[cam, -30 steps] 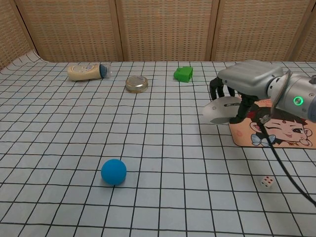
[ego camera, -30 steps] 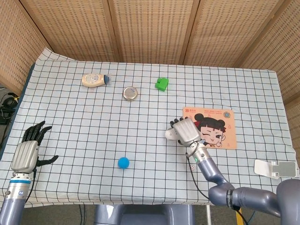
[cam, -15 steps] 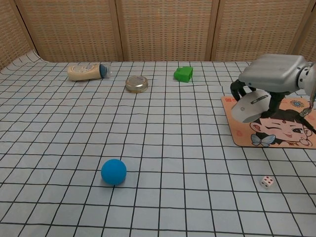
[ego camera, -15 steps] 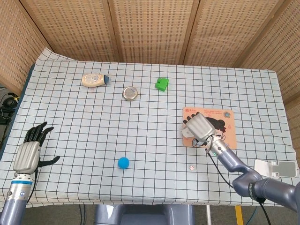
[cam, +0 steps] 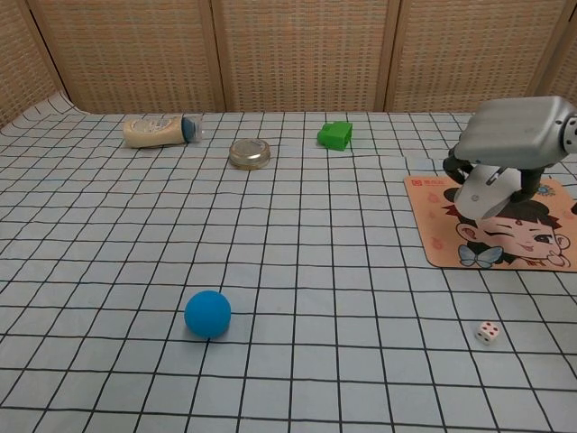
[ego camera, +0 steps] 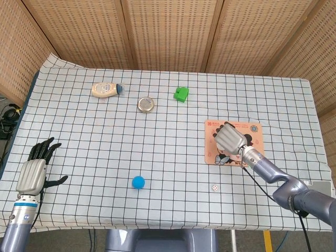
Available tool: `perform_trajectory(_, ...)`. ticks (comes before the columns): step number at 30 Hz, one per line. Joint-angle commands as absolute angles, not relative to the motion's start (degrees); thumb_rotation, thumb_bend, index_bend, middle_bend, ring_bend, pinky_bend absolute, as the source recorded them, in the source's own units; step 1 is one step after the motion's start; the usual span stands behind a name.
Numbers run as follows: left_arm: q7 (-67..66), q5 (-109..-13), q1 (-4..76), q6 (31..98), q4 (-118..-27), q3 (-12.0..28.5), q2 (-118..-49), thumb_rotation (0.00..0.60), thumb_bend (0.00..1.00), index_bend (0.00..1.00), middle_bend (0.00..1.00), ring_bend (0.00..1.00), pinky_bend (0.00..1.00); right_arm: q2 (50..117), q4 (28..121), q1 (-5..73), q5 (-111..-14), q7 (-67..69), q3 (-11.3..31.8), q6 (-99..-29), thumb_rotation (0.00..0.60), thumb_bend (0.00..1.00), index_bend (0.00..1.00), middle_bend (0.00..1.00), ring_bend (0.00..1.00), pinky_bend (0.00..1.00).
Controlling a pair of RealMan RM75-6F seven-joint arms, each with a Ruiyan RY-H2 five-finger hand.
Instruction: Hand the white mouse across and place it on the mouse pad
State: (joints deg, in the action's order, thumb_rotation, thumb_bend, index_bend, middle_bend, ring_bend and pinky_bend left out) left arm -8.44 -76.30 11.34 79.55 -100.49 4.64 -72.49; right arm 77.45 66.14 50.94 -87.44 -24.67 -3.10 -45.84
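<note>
The right hand (cam: 516, 135) grips the white mouse (cam: 482, 191) over the mouse pad (cam: 442, 242), perhaps touching it. A die (cam: 488, 332) lies at lower right; the left hand (ego camera: 32, 173) rests spread at lower left.

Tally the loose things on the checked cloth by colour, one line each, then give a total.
White: 3, the white mouse held by the right hand over the mouse pad, the dice, and the white stand partly hidden by the right arm
Blue: 1, ball
Green: 1, block
Cream: 1, bottle
Metallic: 1, round tin
Orange: 1, the mouse pad
Total: 8
</note>
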Motion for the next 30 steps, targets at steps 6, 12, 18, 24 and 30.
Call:
perform_trajectory(6, -8.6, -76.1, 11.4, 79.3, -100.3, 4.7, -72.7, 0.6, 0.13, 0.15, 0.0, 0.0, 0.0, 76.4, 64.3, 50.5, -89.8, -24.1, -5.0, -45.0, 0.6, 0.36, 0.66, 0.49, 0.47, 0.53)
perform_trajectory(12, -9.0, -76.3, 11.4, 79.1, -100.4, 4.6, -72.9, 0.6, 0.13, 0.15, 0.0, 0.0, 0.0, 76.5, 64.0, 49.9, -92.7, -22.8, -6.6, -45.7, 0.6, 0.36, 0.65, 0.49, 0.46, 0.52)
perform_trajectory(18, -9.1, -76.5, 11.3, 79.2, -100.5, 4.5, -72.9, 0.6, 0.13, 0.15, 0.0, 0.0, 0.0, 78.2, 62.2, 50.1, -95.1, -22.6, -7.6, -45.7, 0.6, 0.36, 0.65, 0.49, 0.46, 0.52)
perform_trajectory(24, -8.9, -76.5, 11.2, 79.1, -100.8, 4.5, -72.8, 0.6, 0.13, 0.15, 0.0, 0.0, 0.0, 80.1, 59.2, 50.1, -96.3, -23.7, -7.4, -45.9, 0.6, 0.36, 0.64, 0.47, 0.43, 0.47)
perform_trajectory(30, -8.9, -76.0, 11.2, 78.8, -100.8, 4.6, -72.7, 0.6, 0.13, 0.15, 0.0, 0.0, 0.0, 80.9, 57.8, 49.6, -96.7, -25.4, -6.6, -47.7, 0.6, 0.29, 0.54, 0.29, 0.23, 0.18)
